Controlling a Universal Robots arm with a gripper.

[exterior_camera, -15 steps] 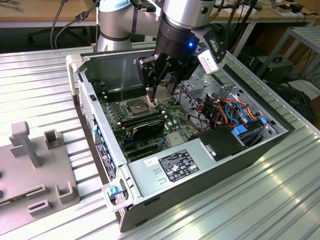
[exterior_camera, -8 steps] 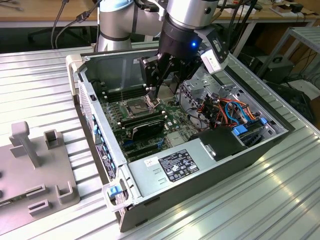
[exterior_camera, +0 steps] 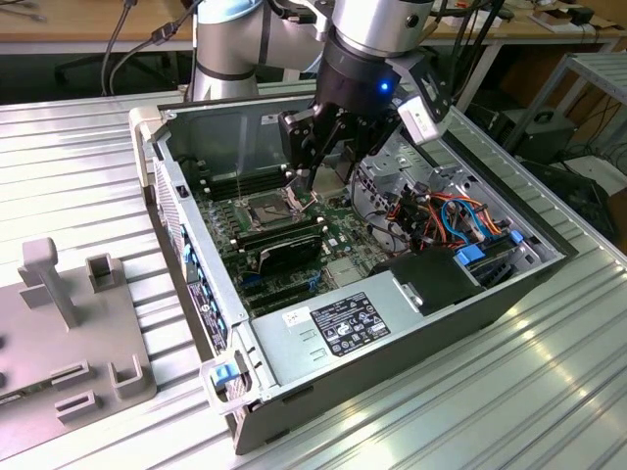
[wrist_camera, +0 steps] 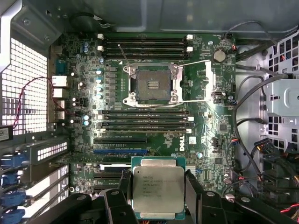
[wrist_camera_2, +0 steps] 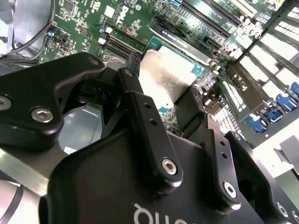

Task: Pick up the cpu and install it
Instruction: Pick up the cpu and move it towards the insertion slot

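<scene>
One open computer case [exterior_camera: 181, 225] lies on the ribbed tabletop [exterior_camera: 509, 392]. Its power supply [exterior_camera: 392, 323] bears one large black printed label and one small white one. Inside, one green motherboard [wrist_camera: 205, 135] carries one open socket [wrist_camera: 152, 84]. The hand [exterior_camera: 312, 184] clamps the one cpu [wrist_camera: 157, 186] by its edges above the board, apart from the socket. Printed lines cover its metal top.

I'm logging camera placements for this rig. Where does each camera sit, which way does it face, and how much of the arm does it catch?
Exterior view: off the arm, above the open computer case, looking down at an angle; the arm and gripper show.
First wrist view: on the wrist, looking straight down on the motherboard and socket; the fingers show.
Second wrist view: by the gripper body, looking along the fingers toward the motherboard.
Both wrist views share the cpu held between the fingers.
</scene>
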